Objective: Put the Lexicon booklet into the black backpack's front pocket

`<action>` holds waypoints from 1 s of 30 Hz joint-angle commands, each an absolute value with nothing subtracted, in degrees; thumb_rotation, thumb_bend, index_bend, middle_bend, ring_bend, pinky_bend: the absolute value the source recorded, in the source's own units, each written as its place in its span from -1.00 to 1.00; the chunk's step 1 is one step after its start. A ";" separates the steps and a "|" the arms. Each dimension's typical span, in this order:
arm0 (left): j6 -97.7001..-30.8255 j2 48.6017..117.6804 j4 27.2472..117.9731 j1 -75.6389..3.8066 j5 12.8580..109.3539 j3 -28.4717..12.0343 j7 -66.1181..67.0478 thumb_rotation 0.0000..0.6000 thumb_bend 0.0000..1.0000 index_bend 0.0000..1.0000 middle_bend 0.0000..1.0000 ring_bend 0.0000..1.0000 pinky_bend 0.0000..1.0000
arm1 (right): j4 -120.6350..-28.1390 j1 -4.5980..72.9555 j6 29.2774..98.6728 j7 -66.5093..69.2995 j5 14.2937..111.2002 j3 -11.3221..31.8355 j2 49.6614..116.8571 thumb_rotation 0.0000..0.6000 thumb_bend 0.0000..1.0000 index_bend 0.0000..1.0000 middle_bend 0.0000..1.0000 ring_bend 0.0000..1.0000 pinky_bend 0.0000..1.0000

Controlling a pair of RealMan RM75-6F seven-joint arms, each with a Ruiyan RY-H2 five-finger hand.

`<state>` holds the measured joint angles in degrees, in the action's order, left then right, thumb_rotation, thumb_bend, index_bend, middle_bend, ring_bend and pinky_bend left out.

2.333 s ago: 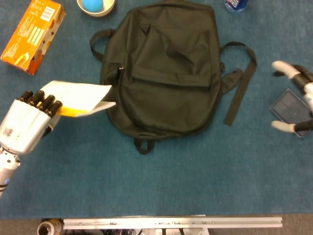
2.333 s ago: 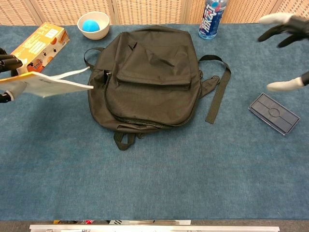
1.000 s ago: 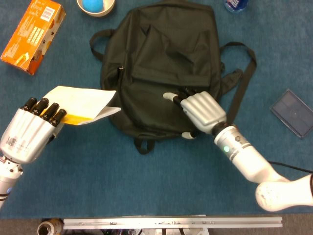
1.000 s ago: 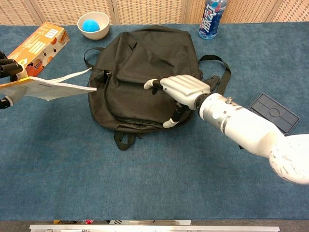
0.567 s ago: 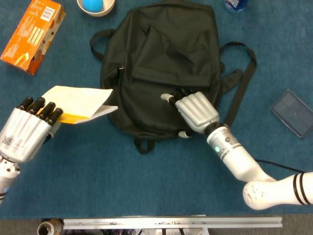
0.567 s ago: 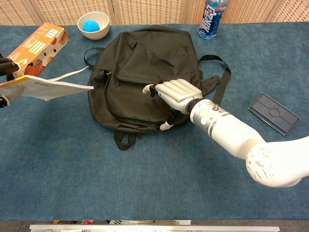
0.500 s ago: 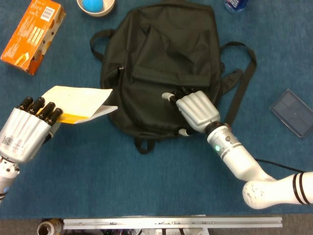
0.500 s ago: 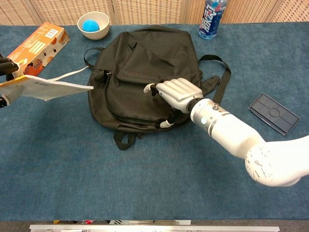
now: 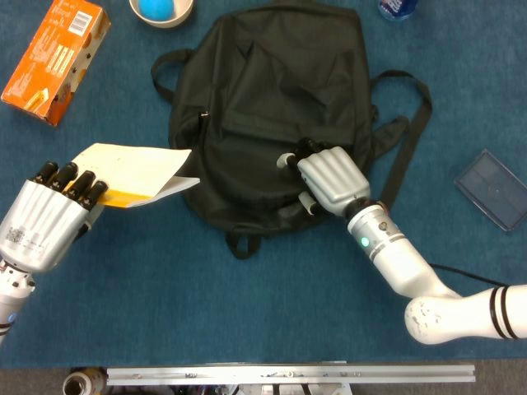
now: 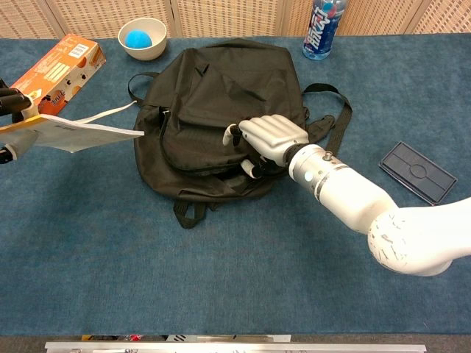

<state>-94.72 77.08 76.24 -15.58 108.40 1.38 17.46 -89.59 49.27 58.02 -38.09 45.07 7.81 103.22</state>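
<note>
The black backpack (image 9: 272,90) (image 10: 228,81) lies flat in the middle of the blue table, front pocket facing up. My right hand (image 9: 331,181) (image 10: 269,138) rests on the lower part of that pocket, with fingers and thumb curled into the fabric and bunching it up near the zipper line. My left hand (image 9: 49,216) (image 10: 10,101) is off to the backpack's left and holds the white and yellow Lexicon booklet (image 9: 136,169) (image 10: 77,131) by one end. The booklet hovers roughly level, its free corner just beside the backpack's left edge.
An orange box (image 9: 56,56) (image 10: 62,62) lies at the far left. At the back stand a bowl with a blue ball (image 9: 160,8) (image 10: 142,37) and a bottle (image 9: 398,6) (image 10: 321,29). A dark flat case (image 9: 494,189) (image 10: 417,173) lies right. Straps (image 9: 403,156) trail right of the backpack.
My right hand swung in from the right onto the front pocket, then its thumb and fingers closed and pulled the fabric into a fold. The left hand and booklet barely shifted.
</note>
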 commanded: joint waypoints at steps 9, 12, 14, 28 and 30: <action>-94.37 76.76 75.66 -16.15 108.83 1.10 16.54 1.00 -0.26 0.36 0.22 -0.01 0.18 | -85.45 48.94 61.81 -36.28 48.14 10.72 105.58 1.00 0.58 0.32 0.15 0.07 0.38; -94.78 76.88 74.89 -17.01 109.79 0.84 14.98 1.00 -0.26 0.36 0.22 -0.01 0.18 | -84.39 49.27 62.77 -35.83 48.54 12.76 106.07 1.00 0.61 0.36 0.20 0.15 0.47; -94.89 76.88 74.69 -17.54 110.28 0.72 14.10 1.00 -0.27 0.36 0.22 -0.01 0.18 | -84.12 49.56 63.25 -35.49 48.21 14.33 106.48 1.00 0.64 0.38 0.21 0.19 0.51; -91.27 78.09 76.20 -22.42 112.97 0.62 10.53 1.00 -0.27 0.36 0.22 -0.01 0.17 | -81.74 52.67 66.32 -29.87 44.98 27.16 110.38 1.00 0.70 0.41 0.24 0.25 0.56; -90.75 78.73 76.36 -23.36 113.28 0.28 10.28 1.00 -0.27 0.36 0.22 -0.01 0.16 | -81.62 53.21 66.15 -28.99 43.91 28.87 110.65 1.00 0.70 0.41 0.24 0.25 0.56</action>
